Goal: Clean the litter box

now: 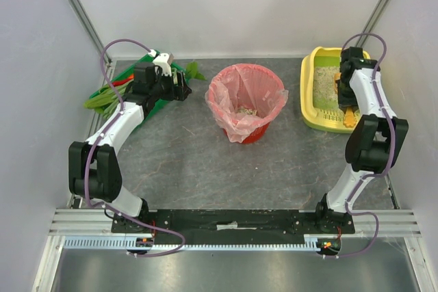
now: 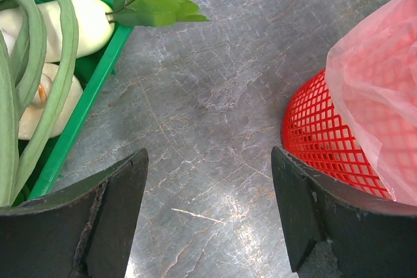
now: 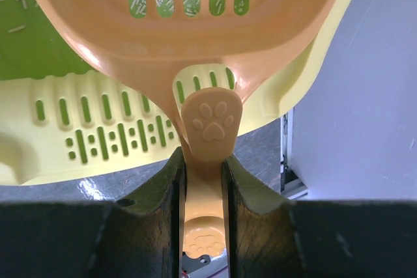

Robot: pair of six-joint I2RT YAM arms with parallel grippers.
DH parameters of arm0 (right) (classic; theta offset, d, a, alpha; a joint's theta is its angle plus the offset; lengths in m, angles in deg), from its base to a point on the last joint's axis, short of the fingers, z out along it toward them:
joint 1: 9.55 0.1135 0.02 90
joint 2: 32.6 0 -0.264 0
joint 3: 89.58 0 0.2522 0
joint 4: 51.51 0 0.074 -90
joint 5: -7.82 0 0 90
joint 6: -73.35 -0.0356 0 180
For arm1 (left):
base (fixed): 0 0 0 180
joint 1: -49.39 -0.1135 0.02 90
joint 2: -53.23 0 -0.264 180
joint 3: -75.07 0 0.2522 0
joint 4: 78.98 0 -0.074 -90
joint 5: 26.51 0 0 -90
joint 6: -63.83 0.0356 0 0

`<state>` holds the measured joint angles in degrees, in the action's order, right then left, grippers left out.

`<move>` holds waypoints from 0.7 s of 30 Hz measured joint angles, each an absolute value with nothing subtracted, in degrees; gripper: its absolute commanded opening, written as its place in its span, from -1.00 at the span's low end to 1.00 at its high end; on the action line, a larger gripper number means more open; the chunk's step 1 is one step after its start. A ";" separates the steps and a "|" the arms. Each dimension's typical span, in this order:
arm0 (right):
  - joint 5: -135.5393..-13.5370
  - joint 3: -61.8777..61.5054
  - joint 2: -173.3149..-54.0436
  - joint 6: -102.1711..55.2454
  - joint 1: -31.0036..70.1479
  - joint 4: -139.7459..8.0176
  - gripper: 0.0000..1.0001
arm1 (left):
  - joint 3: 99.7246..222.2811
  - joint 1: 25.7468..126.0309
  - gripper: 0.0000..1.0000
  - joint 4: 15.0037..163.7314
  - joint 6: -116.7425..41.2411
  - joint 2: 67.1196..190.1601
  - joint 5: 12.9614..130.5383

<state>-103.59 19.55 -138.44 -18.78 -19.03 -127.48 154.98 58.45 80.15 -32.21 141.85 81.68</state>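
Looks like the scooping step. Got the right tool (image 3: 203,161) pinching the handle of an orange scoop (image 3: 195,24), held over the slotted near end of the litter box (image 1: 311,120), up in the far right corner of the desk (image 1: 185,162). Can't tell from the wrist view if it's carrying a load yet; many pellets visible through the slots.

Next, probably: dig through the beige litter, sift, lift level, then swing left to the red basket (image 1: 259,135) with the pink bag (image 1: 236,87), near the middle of the far edge. Calls for keeping the scoop flat to avoid spilling on the way.

Room-wise: tight on the right, with the box tucked along the right edge and a wall just beside it. Plenty of bare desk between box and basket, so no obstacle on that path. Just need to clear the yellow rim going out and the bag's lip going in.

Left tool (image 2: 208,161) spread wide, gripping nothing, hovering over bare desk between the green tray (image 2: 91,89) of vegetables and the basket, toward the far left corner. Close to the basket, so worth watching during the dump.
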 measured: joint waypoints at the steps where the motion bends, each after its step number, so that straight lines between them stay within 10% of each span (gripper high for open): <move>1: -102.84 19.57 -138.35 -19.22 -19.36 -127.35 -1.00 | 154.98 58.45 0.65 80.17 -32.21 141.85 81.68; 21: -97.56 18.35 -131.16 -19.83 -18.09 -126.33 -1.00 | 154.98 58.45 0.65 80.24 -32.24 141.59 81.79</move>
<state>-97.56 18.35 -131.16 -19.83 -18.09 -126.33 154.98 58.45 80.24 -32.24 141.59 81.79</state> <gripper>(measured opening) 0.304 0.825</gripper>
